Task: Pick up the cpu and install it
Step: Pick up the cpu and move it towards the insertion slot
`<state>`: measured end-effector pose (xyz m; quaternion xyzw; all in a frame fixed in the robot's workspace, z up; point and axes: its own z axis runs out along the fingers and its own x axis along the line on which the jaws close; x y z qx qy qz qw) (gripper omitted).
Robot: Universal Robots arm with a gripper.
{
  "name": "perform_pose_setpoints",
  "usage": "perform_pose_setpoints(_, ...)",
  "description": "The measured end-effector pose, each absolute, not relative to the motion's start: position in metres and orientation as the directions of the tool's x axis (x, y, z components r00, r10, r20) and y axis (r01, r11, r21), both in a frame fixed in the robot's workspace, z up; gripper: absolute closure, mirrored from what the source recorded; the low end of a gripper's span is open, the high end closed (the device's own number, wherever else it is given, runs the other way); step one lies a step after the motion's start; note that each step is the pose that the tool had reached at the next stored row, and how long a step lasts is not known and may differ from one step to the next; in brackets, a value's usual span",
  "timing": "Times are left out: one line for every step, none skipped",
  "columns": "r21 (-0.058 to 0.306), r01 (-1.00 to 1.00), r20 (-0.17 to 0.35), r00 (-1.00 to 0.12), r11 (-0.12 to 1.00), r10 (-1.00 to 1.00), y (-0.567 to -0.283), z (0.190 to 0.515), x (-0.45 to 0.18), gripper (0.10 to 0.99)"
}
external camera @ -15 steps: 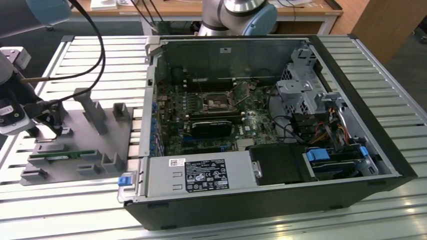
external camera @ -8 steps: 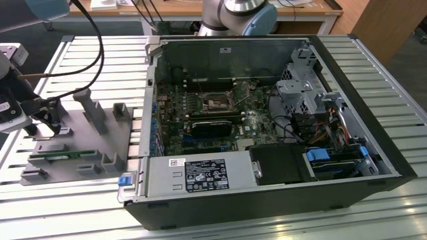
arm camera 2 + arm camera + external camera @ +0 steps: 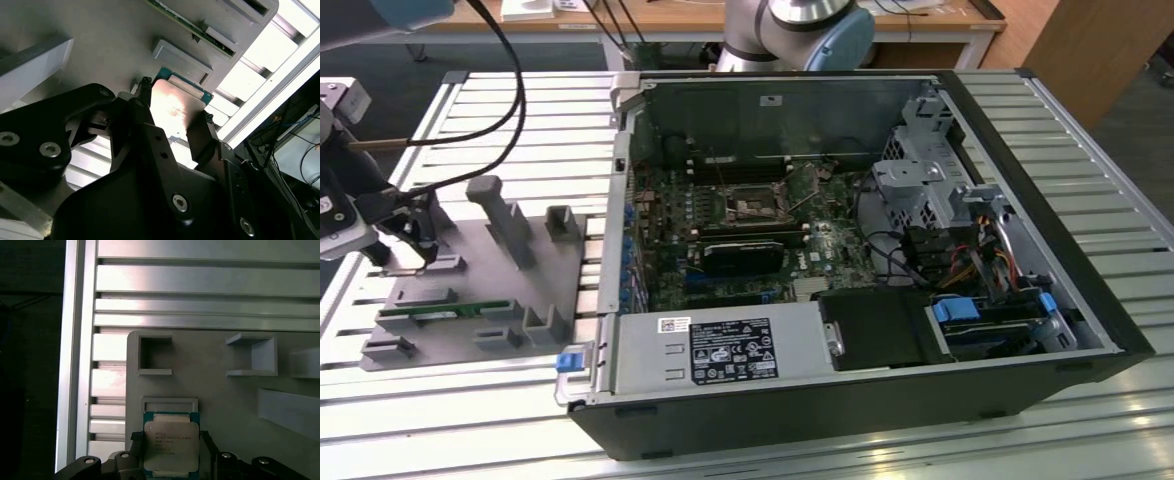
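Cpu (image 3: pixel 171 447) is at the grey tray (image 3: pixel 220 390), over its pocket near the tray's edge, on the exterior view's left of the computer case (image 3: pixel 854 250). Gripper (image 3: pixel 170 439) looks clamped on it, fingers (image 3: pixel 136 442) against two opposite edges. Can't tell if it's lifted. Risk: the edge hold is thin, so the chip could tilt, slip out, and land on the slatted table (image 3: pixel 200 285).

slatted metal table (image 3: pixel 1101 165); wooden desk (image 3: pixel 680 18) behind; dark floor (image 3: pixel 374 60); wooden cabinet (image 3: pixel 1087 50).

Slatted metal table (image 3: pixel 1101 180) carries grey tray (image 3: pixel 467 290) and open computer case (image 3: pixel 854 420).
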<state>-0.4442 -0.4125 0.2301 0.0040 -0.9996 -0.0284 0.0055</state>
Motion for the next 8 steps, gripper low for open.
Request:
perform_pose_setpoints(0.057,-0.008,0.011,-1.0,0.998,-0.008,-0.4125,0.2309,-0.4442,0.553)
perform_pose_setpoints(0.057,-0.008,0.011,-1.0,0.998,-0.008,-0.4125,0.2315,-0.4442,0.553)
perform_pose_setpoints(0.058,-0.008,0.011,-1.0,0.998,-0.008,-0.4125,0.2319,-0.4442,0.553)
perform_pose_setpoints(0.058,-0.008,0.011,-1.0,0.998,-0.008,-0.4125,0.2324,-0.4442,0.553)
perform_pose_setpoints(0.058,-0.008,0.011,-1.0,0.998,-0.008,-0.4125,0.2329,-0.4442,0.553)
perform_pose_setpoints(0.058,-0.008,0.011,-1.0,0.998,-0.008,-0.4125,0.2336,-0.4442,0.553)
perform_pose_setpoints(0.059,-0.008,0.011,-1.0,0.998,-0.008,-0.4125,0.2345,-0.4442,0.553)
perform_pose_setpoints(0.059,-0.008,0.011,-1.0,0.998,-0.008,-0.4125,0.2359,-0.4442,0.553)
